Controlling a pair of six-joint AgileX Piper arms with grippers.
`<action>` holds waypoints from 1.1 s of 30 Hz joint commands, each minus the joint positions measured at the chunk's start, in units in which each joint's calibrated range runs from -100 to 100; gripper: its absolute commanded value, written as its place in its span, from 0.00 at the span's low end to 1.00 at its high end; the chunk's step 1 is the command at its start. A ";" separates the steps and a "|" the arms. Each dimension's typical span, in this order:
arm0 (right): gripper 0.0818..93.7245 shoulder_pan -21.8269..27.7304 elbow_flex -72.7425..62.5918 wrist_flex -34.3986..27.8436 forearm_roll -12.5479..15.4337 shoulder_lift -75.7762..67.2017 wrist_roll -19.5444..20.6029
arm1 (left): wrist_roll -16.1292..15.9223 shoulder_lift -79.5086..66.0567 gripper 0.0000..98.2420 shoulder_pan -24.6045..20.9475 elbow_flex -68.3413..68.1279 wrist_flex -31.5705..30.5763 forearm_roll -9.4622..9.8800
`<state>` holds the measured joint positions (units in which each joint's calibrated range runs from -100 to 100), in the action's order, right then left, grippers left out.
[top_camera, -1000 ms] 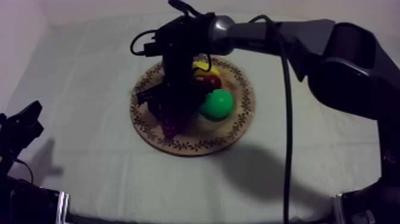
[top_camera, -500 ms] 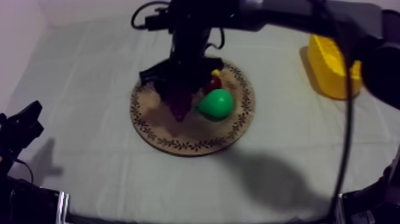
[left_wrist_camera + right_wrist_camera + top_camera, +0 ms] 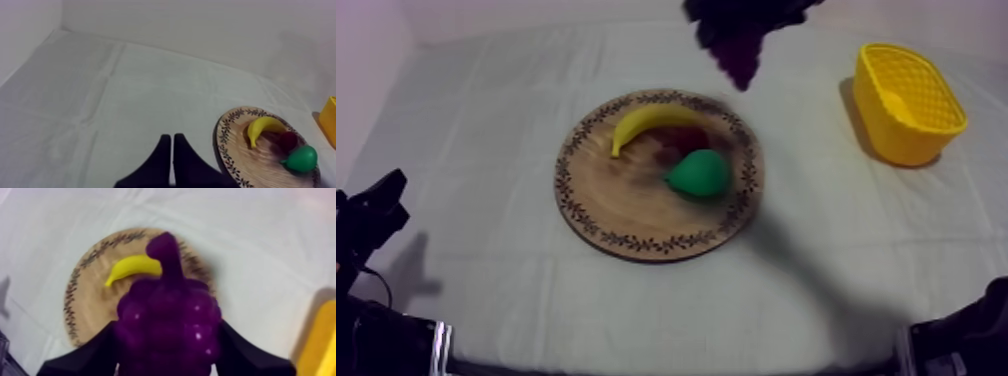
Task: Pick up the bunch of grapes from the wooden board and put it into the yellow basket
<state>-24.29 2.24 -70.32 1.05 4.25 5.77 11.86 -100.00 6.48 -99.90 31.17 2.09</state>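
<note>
My right gripper is high over the table's far side, shut on the purple bunch of grapes, which hangs beyond the round wooden board. From the right wrist, the grapes sit between the black fingers, above the board and its banana. The yellow basket stands at the right of the table. My left gripper is shut as a narrow wedge over bare cloth, beside the board.
On the board lie a banana, a green pear and a small red fruit. My left arm rests low at the table's left edge. A basket edge stands beyond the board.
My right gripper has lifted the grapes off the board and carried them up and toward the far right. The banana on the board is now uncovered. The left arm has not moved.
</note>
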 commanded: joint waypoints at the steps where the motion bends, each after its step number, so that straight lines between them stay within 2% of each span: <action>1: 0.31 3.26 2.14 1.22 -0.27 -5.85 -3.16 | -0.03 0.00 0.00 0.00 0.02 -0.05 0.04; 10: 0.32 14.00 8.15 7.27 -0.57 -13.52 -10.55 | -0.06 0.00 0.00 0.00 0.02 -0.05 0.04; 18: 0.32 23.24 10.96 13.25 0.29 -14.26 -15.55 | -0.06 0.00 0.00 0.00 0.02 -0.05 0.04; 24: 0.32 27.54 11.44 16.08 0.75 -11.62 -16.99 | -0.06 0.00 0.00 0.00 0.02 -0.05 0.04; 33: 0.31 31.02 8.28 12.80 0.78 -3.00 -16.78 | -0.03 0.00 0.00 0.00 0.02 -0.05 0.04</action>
<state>6.51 10.56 -56.58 1.76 -0.49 -10.97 11.82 -100.00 6.48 -99.90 31.17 2.09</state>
